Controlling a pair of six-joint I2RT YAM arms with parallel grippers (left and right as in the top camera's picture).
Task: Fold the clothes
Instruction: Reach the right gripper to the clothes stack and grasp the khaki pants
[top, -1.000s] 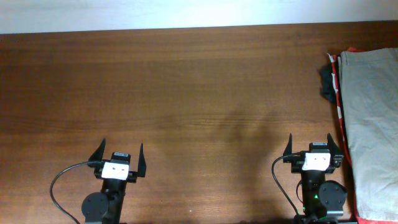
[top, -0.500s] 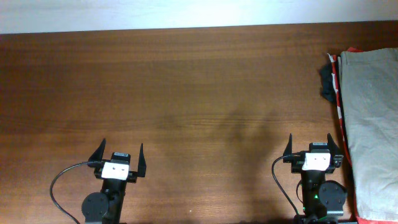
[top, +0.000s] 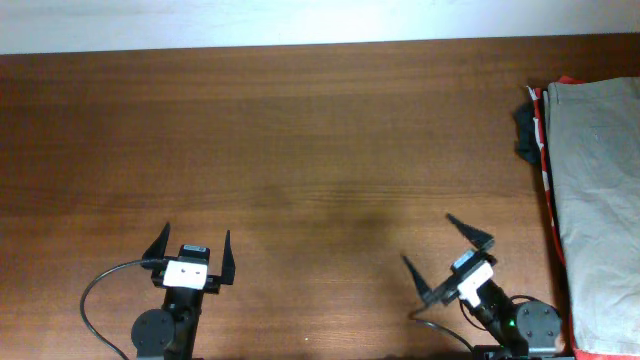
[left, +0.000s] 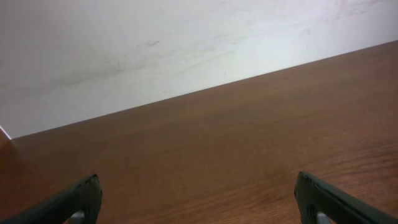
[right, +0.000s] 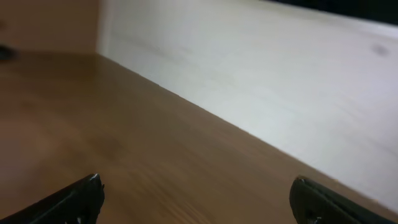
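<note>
The khaki shorts (top: 600, 190) lie folded flat at the table's right edge, on top of a red cloth (top: 546, 165) and a black garment (top: 526, 130). My right gripper (top: 447, 256) is open and empty near the front edge, turned toward the upper left, well left of the shorts. Its wrist view shows its open fingers (right: 196, 199) over bare wood, blurred. My left gripper (top: 192, 246) is open and empty at the front left. Its wrist view shows its open fingers (left: 199, 199) over bare wood. The shorts do not show in either wrist view.
The brown wooden table (top: 300, 140) spreads across the view with a white wall (left: 155, 43) behind its far edge. A black cable (top: 100, 290) loops beside the left arm's base.
My right gripper has swung from pointing straight ahead to pointing up and to the left, away from the shorts. The left arm and the clothes have not moved.
</note>
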